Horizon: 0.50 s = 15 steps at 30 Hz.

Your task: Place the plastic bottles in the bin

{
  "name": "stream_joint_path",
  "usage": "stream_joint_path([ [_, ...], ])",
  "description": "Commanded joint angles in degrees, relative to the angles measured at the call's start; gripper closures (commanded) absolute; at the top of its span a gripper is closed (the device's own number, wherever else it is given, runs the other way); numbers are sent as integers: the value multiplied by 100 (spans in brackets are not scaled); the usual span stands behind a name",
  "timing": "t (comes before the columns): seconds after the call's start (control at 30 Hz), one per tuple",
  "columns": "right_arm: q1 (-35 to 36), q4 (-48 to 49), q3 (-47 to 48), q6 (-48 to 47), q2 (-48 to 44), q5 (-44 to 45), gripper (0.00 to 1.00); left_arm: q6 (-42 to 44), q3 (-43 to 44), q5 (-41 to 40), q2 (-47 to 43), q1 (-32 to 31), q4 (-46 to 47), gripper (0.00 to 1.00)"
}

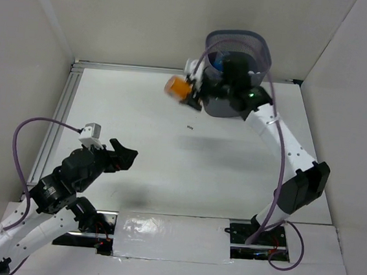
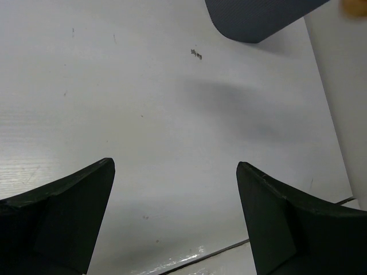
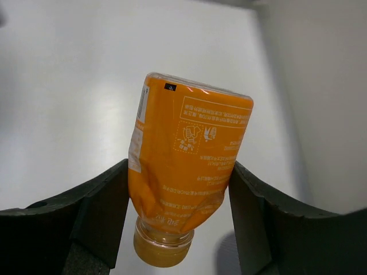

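My right gripper (image 1: 191,91) is shut on the short orange bottle (image 1: 176,85), held in the air just left of the bin (image 1: 241,49). In the right wrist view the orange bottle (image 3: 186,166) sits squeezed between both fingers (image 3: 103,206), its cap toward the camera. The bin is a dark grey-blue mesh wastebasket at the back of the table; something blue shows inside it. My left gripper (image 1: 125,153) is open and empty, high over the near left of the table. In the left wrist view the bin's base (image 2: 258,17) shows at the top edge.
White walls enclose the table on the left, back and right. A small dark mark (image 1: 190,127) lies on the table surface mid-way. A taped strip (image 1: 167,237) runs along the near edge between the arm bases.
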Motion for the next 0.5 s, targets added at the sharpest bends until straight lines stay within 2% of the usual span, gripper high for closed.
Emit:
stream_joint_path([
  [0.0, -698, 1072, 1129, 1519, 207, 795, 100, 210, -97, 226, 129, -26, 535, 0],
  [0.03, -961, 1256, 1261, 1974, 208, 1069, 100, 262, -97, 295, 199, -26, 622, 0],
  [0.1, -1269, 1582, 1543, 2285, 374, 1535, 100, 262, -97, 296, 261, -26, 780, 0],
  [0.27, -2191, 1567, 1921, 2873, 795, 1924, 100, 315, -150, 401, 384, -26, 1035, 0],
  [0.3, -2411, 1566, 2226, 2953, 1144, 1820, 94, 367, -150, 401, 445, -26, 1123, 0],
  [0.33, -2414, 1470, 2229, 2954, 1148, 1766, 94, 368, -150, 401, 446, -26, 1124, 0],
  [0.37, -2483, 1400, 2386, 2954, 1296, 1766, 90, 368, -150, 462, 515, -26, 1194, 0],
  [0.4, -2536, 1399, 2518, 2954, 1550, 1766, 81, 368, -150, 463, 516, -26, 1194, 0],
  [0.43, -2606, 1321, 2754, 2954, 1665, 1766, 47, 368, -150, 515, 647, -26, 1255, 0],
  [0.47, -2607, 1250, 2904, 2954, 1780, 1853, 24, 420, -150, 516, 648, -26, 1256, 0],
])
